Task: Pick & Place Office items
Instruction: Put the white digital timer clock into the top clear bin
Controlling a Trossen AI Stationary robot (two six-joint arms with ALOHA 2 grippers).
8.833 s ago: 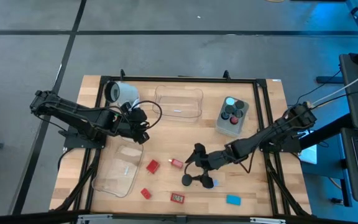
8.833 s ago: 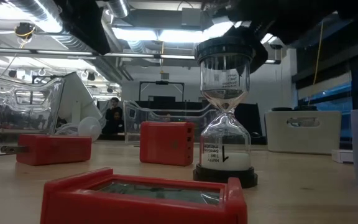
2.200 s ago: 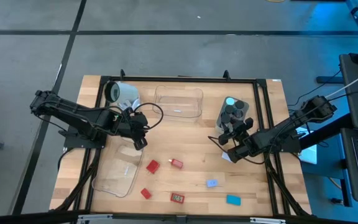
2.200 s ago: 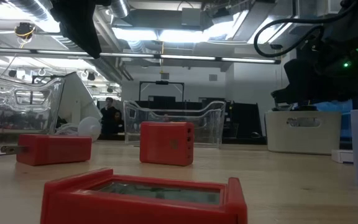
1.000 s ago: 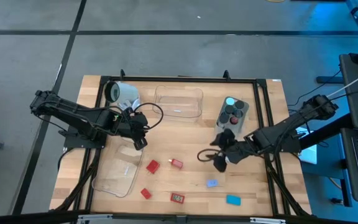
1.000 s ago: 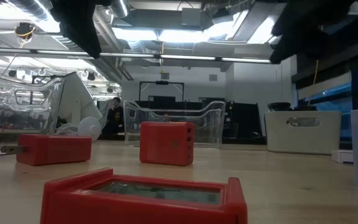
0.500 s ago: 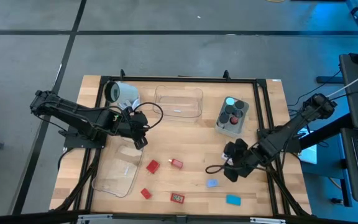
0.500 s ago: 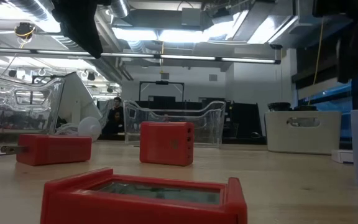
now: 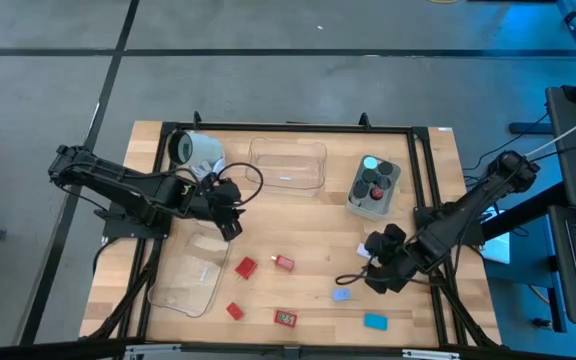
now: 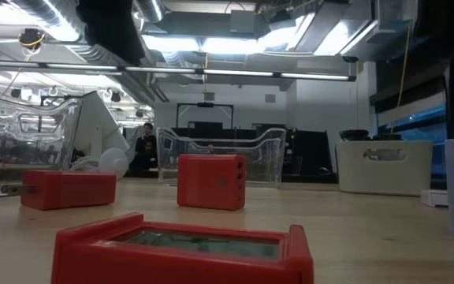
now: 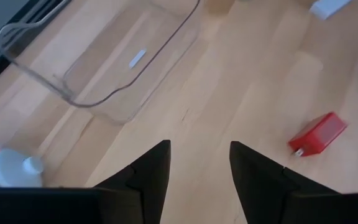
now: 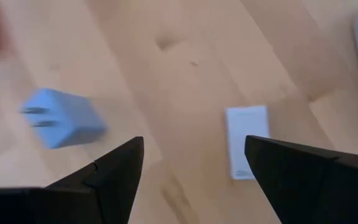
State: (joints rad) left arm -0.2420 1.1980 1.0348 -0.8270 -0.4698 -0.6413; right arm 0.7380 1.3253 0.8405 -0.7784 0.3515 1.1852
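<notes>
Small office items lie on the wooden table: red blocks [image 9: 245, 267], [image 9: 284, 263], [image 9: 234, 310], [image 9: 286, 318], a light blue plug block [image 9: 341, 295] and a teal block [image 9: 375, 321]. My right gripper [image 9: 367, 270] hovers open near the light blue block [image 12: 61, 126] and a pale flat piece [image 12: 247, 149], touching neither. My left gripper [image 9: 230, 222] is open above bare wood between the two clear trays, with a red block [image 11: 316, 134] ahead of it. Black knobs sit in the grey tub [image 9: 373, 187].
One clear tray [image 9: 288, 165] lies near the far edge, another [image 9: 188, 275] at the near left. A white mug [image 9: 196, 150] lies on its side at the far left. In the low view, red blocks [image 10: 210, 181], [image 10: 68, 189], [image 10: 180, 248] stand in front of the tray and tub [image 10: 385, 166].
My right gripper has swung from the table's middle below the tub to the right, turning as it went, and now sits by the light blue block. The sand timer is gone from its spot on the table; the other items have stayed put.
</notes>
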